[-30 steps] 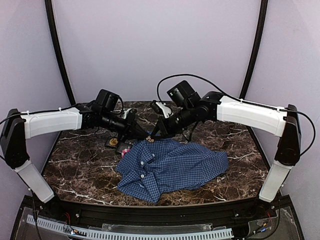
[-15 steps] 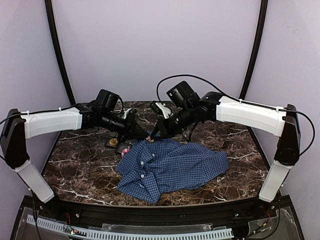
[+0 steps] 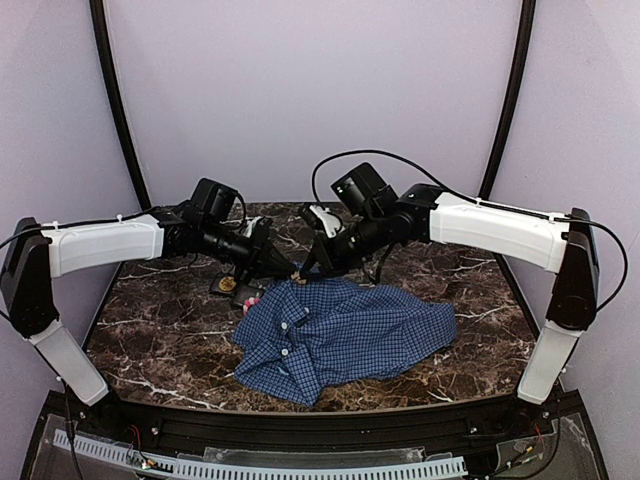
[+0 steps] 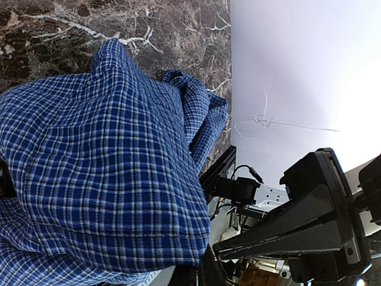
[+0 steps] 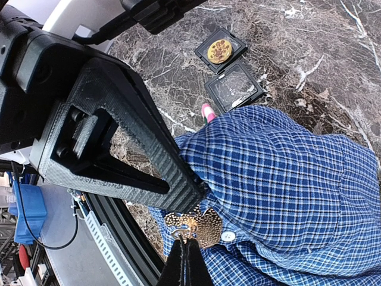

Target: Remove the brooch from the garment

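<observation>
jaws on both arms read as pressed together. top view: left gripper (image 3: 286, 268) and right gripper (image 3: 313, 266) meet tip to tip at the far edge of the garment (image 3: 340, 330), which lies crumpled on the marble table (image 3: 150, 330). left wrist view: lifted check cloth fills the left of my frame; own jaws hidden. right wrist view: right jaws pinch the gold brooch (image 5: 199, 225), which lies against the cloth beside a white button (image 5: 227, 236). left jaws nip the cloth just above it. black tray (image 5: 234, 86) sits near.

Overhead looks down — wrist views close on shirt (image 3: 340, 335).
</observation>
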